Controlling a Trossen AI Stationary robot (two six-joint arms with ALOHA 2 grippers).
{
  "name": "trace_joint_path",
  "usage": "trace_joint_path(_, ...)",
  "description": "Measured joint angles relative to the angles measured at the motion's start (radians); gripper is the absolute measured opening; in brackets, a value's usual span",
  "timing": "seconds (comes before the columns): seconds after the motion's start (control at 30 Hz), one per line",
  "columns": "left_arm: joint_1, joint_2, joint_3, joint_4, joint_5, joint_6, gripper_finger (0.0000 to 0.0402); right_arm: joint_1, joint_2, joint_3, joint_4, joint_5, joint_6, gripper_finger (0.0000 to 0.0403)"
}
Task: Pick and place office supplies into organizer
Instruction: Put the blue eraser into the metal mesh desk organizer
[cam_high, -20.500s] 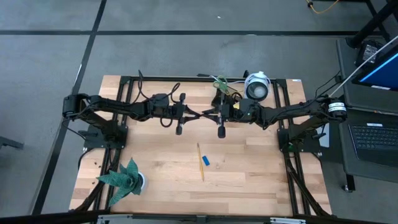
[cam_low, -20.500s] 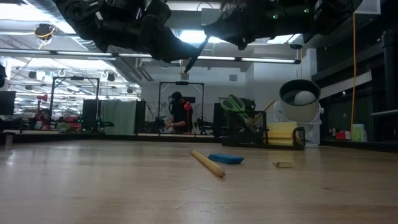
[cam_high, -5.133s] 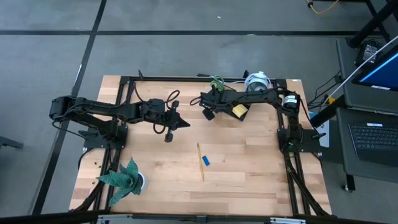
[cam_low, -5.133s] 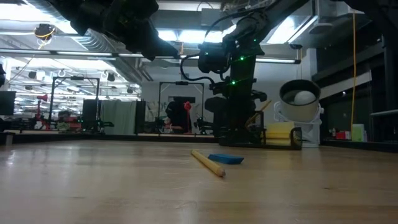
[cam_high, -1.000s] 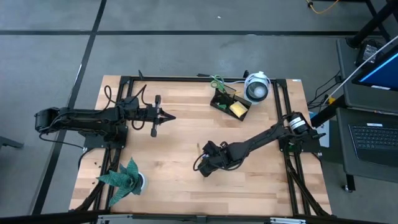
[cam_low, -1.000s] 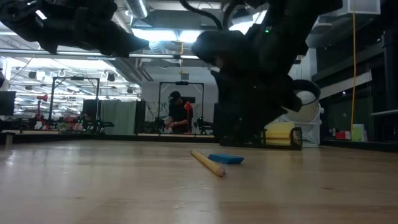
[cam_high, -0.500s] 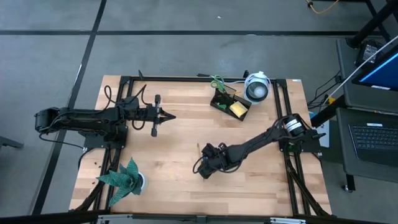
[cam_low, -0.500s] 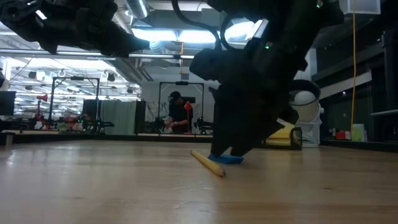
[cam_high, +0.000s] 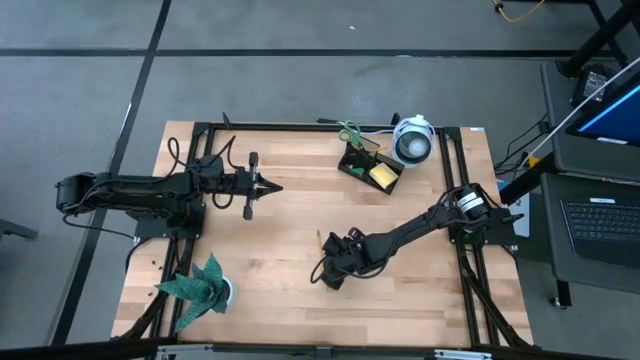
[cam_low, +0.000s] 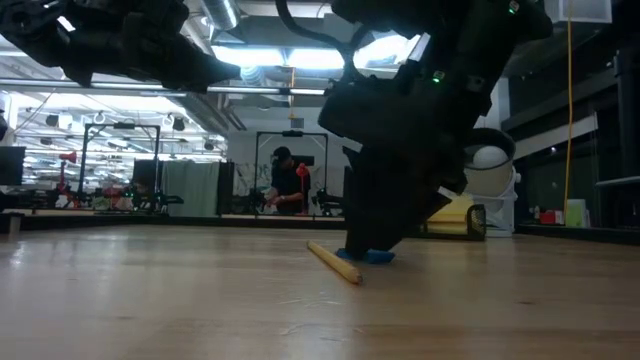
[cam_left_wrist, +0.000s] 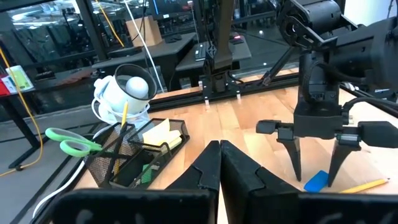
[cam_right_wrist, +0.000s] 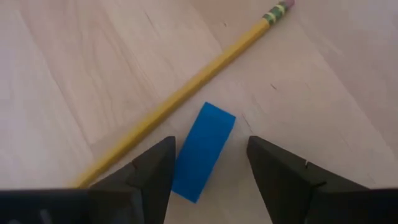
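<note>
A small blue block (cam_right_wrist: 203, 151) lies flat on the table beside a yellow pencil (cam_right_wrist: 186, 93). My right gripper (cam_right_wrist: 208, 180) points down over the block, open, with one finger on either side of it. One finger stands close to the block and a gap shows at the other. The low view shows the block (cam_low: 365, 256) and pencil (cam_low: 333, 262) under this gripper. The black organizer (cam_high: 368, 168) stands at the far edge with green scissors (cam_left_wrist: 71, 142), a yellow sticky pad (cam_left_wrist: 155, 134) and a pencil in it. My left gripper (cam_high: 270, 188) waits shut, far left of the middle.
A round white camera-like device (cam_high: 412, 140) stands right of the organizer. A green paper plant (cam_high: 203, 285) sits at the near left corner. Bare wood lies between the block and the organizer (cam_left_wrist: 134, 155). A person stands far off in the room (cam_low: 289, 185).
My right gripper has come down onto the table around the blue block and shifted slightly toward the near edge. Its fingers now reach the tabletop, where a second ago they hung above it. The block and pencil have not moved.
</note>
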Motion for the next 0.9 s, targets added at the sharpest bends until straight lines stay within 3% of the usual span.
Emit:
trace_joint_path(0.73, 0.000, 0.000, 0.000, 0.000, 0.000, -0.001, 0.0005, -0.016, -0.001, 0.000, -0.054, 0.024, -0.270, 0.0209)
trace_joint_path(0.9, 0.000, 0.000, 0.000, 0.000, 0.000, 0.000, 0.0002, -0.017, 0.000, 0.014, -0.071, 0.016, -0.250, 0.0209)
